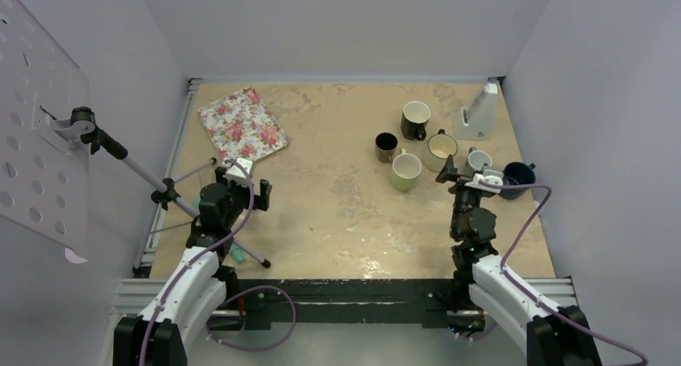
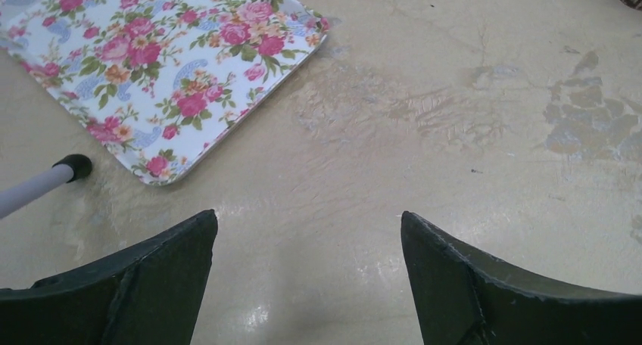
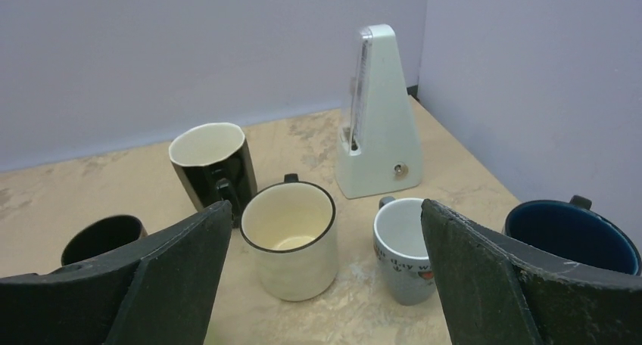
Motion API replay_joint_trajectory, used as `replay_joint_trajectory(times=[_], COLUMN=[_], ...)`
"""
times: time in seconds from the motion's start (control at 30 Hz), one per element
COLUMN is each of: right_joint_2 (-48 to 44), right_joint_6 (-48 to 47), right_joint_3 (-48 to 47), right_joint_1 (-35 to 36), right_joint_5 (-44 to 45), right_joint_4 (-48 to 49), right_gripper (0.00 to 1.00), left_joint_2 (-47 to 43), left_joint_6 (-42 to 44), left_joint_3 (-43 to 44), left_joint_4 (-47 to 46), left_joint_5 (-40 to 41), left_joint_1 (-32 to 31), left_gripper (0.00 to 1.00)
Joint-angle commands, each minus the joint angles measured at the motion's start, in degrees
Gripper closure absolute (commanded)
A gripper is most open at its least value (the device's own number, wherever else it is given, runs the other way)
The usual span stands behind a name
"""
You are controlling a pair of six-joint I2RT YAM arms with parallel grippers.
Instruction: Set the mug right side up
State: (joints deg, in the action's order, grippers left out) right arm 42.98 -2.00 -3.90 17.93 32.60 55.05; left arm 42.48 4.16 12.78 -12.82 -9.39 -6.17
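Hovers with left fingers [image 2: 151, 277] spread wide and empty above bare bench [image 2: 424, 133], near a corner of the flowered tray [image 2: 151, 65]. Holds right fingers [image 3: 484, 277] equally parted, gripping nothing, high above the bench's far right, facing a metronome [image 3: 378, 118]. Shows cream mug [image 3: 291, 243], black mug [image 3: 208, 160], grey mug [image 3: 401, 247], blue mug [image 3: 568, 235] and green mug [image 1: 405, 172] clustered there, all mouth-up; cannot tell which one the task means.
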Motion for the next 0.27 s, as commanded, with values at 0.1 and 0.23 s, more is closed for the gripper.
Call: replay_joint_trajectory(times=[0.1,0.23], right_joint_2=[-1.4,-2.7], right_joint_6=[-0.3,-0.1], right_joint_3=[-2.2,-2.1], right_joint_1=[0.0,0.0], right_joint_5=[-1.3,-2.1], right_joint_4=[0.7,0.1], right_gripper=[0.01,0.01], left_joint_2=[0.0,0.4], left_joint_6=[-5.9,-7.8], left_joint_3=[-0.3,0.7], left_joint_4=[-3.5,-0.2], left_joint_5=[6.7,8.8], left_joint_1=[0.0,0.0], left_gripper=[0.12,0.07])
